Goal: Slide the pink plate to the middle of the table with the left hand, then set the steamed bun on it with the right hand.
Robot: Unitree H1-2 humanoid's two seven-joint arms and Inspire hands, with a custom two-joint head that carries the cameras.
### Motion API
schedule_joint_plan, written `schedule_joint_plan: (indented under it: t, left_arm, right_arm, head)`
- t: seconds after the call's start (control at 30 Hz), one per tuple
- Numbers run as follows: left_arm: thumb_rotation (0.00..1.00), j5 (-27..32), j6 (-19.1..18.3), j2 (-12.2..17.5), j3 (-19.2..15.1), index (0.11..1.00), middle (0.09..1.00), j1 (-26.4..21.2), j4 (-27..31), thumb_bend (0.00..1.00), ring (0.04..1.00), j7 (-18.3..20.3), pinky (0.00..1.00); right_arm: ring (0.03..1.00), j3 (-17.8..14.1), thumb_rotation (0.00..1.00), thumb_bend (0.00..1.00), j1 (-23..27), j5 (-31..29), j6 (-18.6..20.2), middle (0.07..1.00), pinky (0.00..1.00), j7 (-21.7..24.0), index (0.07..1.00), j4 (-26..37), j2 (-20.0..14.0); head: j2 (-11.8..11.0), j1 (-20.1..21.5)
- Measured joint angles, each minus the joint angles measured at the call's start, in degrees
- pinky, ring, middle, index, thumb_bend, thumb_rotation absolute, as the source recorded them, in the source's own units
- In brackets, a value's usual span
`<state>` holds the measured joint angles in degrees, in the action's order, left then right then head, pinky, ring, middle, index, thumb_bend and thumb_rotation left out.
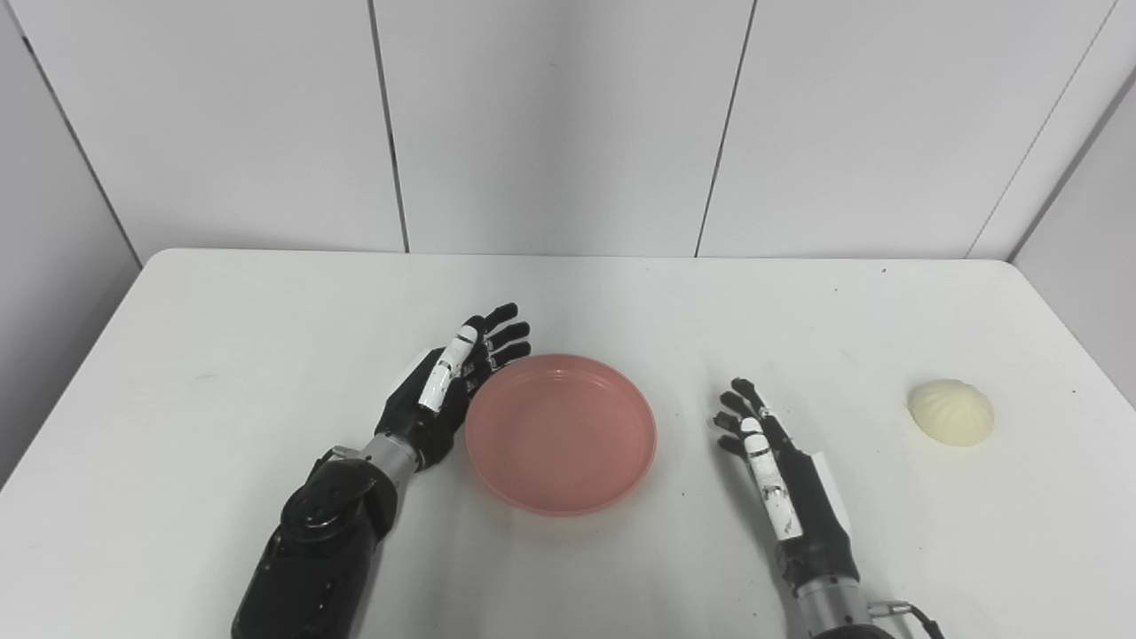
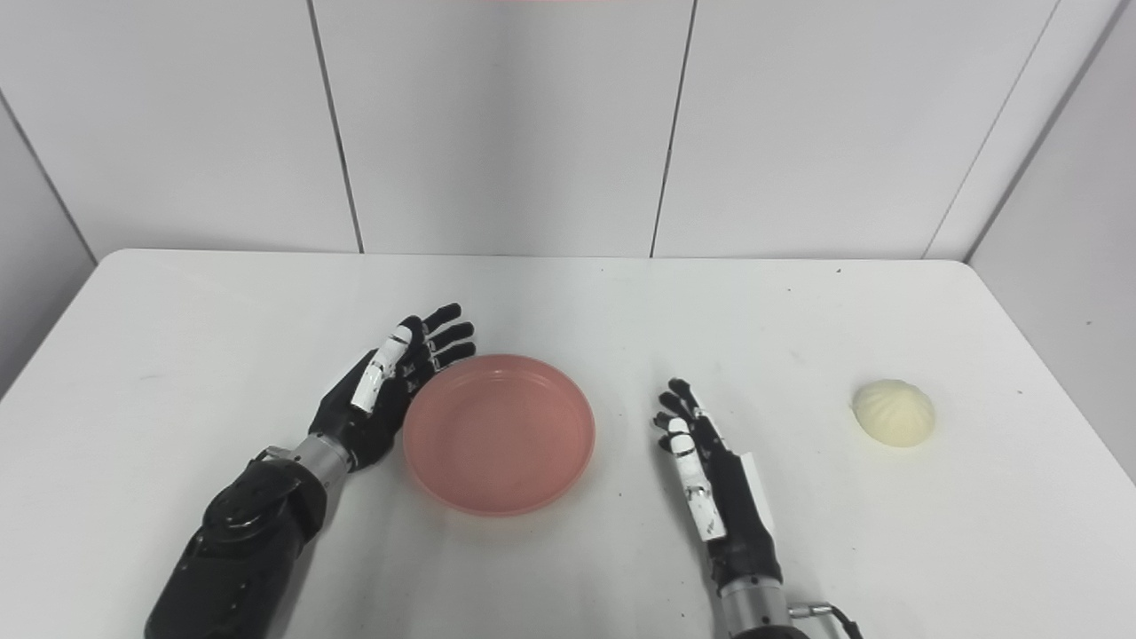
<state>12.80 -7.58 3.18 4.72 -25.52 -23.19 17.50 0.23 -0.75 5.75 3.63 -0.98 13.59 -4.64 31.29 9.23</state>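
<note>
We see the pink plate [image 1: 561,433] lying flat near the middle of the white bench [image 1: 222,373], a shallow round dish with a low raised rim and nothing in it. Just at its left edge we find the left hand [image 1: 448,383], set on its side with the palm turned toward the plate and the fingers [image 1: 502,333] stretched out and slightly fanned, reaching past the plate's far-left rim. The palm sits against or right beside the rim; we cannot tell for sure whether it touches. This hand holds nothing and its fingers are spread. Its dark forearm runs down to the bottom edge on the left.

On the other side of the plate, a little apart from its right rim, we see the right hand [image 1: 770,461], also edge-on over the bench, fingers extended and pointing away from the robot, empty and unclenched. Whether it rests on the bench or hangs just above it we cannot say.

Farther right, well apart from that hand and from the plate, the steamed bun [image 1: 950,412] sits on the bench near its right edge, pale cream with pleated ridges. Behind the bench stand plain white wall panels [image 1: 550,124].
</note>
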Motion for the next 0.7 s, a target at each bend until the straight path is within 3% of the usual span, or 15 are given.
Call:
schedule_joint_plan:
  t: [0.13, 0.3, 0.33, 0.5, 0.7]
  left_arm:
    - [1.0, 0.0, 0.2, 0.26, -0.07, 0.888, 0.904, -0.01, -0.21, 0.43, 0.901, 0.41, 0.9]
    - [1.0, 0.04, 1.91, 0.47, -0.21, 0.882, 0.897, -0.38, -1.64, 0.42, 0.89, 1.32, 0.89]
    - [1.0, 0.04, 1.99, 0.54, -0.34, 0.882, 0.897, -0.56, -1.92, 0.42, 0.889, 1.6, 0.89]
    - [1.0, 0.44, 2.56, 1.32, -0.7, 0.874, 0.887, -0.69, -2.53, 0.43, 0.877, 2.63, 0.88]
    - [1.0, 0.73, 4.39, 2.44, -1.37, 0.866, 0.879, -1.19, -4.33, 0.43, 0.872, 4.3, 0.87]
  right_arm:
    - [0.756, -0.21, 0.9, 0.53, 2.62, 6.36, 0.21, 0.844, 0.66, -0.41, 0.897, 4.55, -1.86]
    - [0.716, -0.94, 0.78, 0.59, 6.51, 15.6, 0.39, 0.833, 0.57, -2.01, 0.889, 6.78, -3.76]
    - [0.722, -1.11, 0.73, 0.65, 6.94, 17.18, 0.55, 0.831, 0.59, -2.12, 0.885, 6.8, -4.07]
    - [0.67, -1.84, 0.58, 0.73, 9.36, 25.22, 5.36, 0.784, 0.51, -1.89, 0.872, 8.5, -5.59]
    - [0.619, -2.18, 0.39, 0.74, 13.46, 33.07, 7.75, 0.788, 0.47, -0.07, 0.834, 12.17, -8.32]
  head:
    - [-0.18, 1.32]
    - [-0.7, 3.08]
    - [-0.7, 3.42]
    - [-1.05, 6.14]
    - [-1.23, 9.23]
